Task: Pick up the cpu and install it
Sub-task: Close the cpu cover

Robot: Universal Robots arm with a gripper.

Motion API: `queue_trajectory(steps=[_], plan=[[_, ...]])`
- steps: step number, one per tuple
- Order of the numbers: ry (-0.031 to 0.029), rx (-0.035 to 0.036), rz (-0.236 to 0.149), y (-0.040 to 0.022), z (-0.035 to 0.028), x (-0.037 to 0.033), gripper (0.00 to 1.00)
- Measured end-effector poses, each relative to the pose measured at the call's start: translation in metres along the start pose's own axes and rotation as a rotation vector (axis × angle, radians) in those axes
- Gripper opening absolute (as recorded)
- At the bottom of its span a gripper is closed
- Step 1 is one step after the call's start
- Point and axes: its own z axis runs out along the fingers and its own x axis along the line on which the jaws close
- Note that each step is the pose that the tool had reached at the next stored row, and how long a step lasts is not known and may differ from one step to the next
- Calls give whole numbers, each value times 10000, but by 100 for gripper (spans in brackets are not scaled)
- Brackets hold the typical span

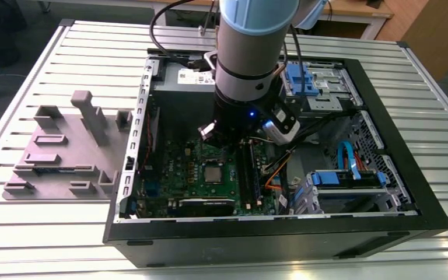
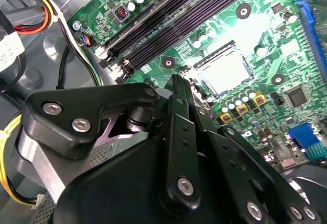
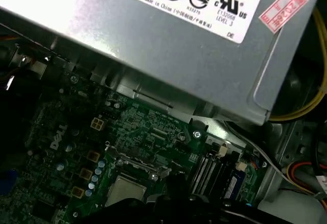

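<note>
As cpu (image 2: 225,72) sits socketed, white-labelled box (image 3: 153,40) nearby

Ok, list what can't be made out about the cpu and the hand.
- cpu: one edge hidden behind the hand in the first wrist view.
- Whether it is fully seated: too small in the exterior view.
- grey box: label cut off by the first wrist view's edge.

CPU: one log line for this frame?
cpu: flat in socket on motherboard | gripper: over motherboard, close to socket | cpu held: no
</note>
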Motion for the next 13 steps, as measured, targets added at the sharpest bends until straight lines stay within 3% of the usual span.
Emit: queue_trajectory(steps=[4,6,8,13], plan=[[-23,-23,-1,-41,-24,18,11],[-49,-66,0,-62,-31,27,11],[-83,-126,1,-64,-32,29,11],[-103,-181,-127,-68,-14,15,11]])
